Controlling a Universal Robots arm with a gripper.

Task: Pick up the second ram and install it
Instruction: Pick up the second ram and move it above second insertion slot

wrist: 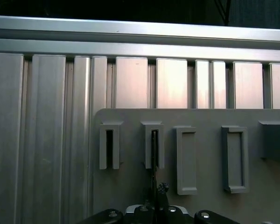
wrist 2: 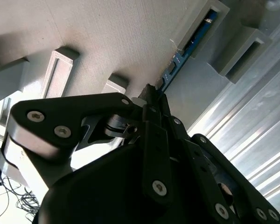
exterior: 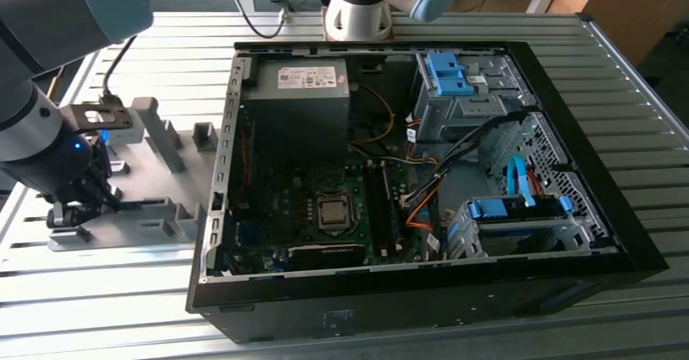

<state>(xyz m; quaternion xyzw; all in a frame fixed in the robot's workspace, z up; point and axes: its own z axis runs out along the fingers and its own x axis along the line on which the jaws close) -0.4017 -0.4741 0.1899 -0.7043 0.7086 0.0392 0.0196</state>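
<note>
- Over at the exterior view's left, clamps the gripper [exterior: 67, 215] nearly closed on the second ram [wrist 2: 186, 46], which stands edge-on in its grey fixture [exterior: 161, 207] slot.
- Looks grasped, not yet lifted.
- Rightwards, leaves installation undone at the motherboard slots [exterior: 379, 211] inside the open computer case [exterior: 431, 295].

An open black metal computer case [exterior: 431, 295] lies on a ribbed aluminium bench [exterior: 624, 77] — grey power supply box [exterior: 296, 102] upper centre of the exterior view, blue plastic drive caddy [exterior: 517, 208] lower right. A grey plastic slotted fixture plate [exterior: 124, 235] sits beside the case, at the exterior view's left.
</note>
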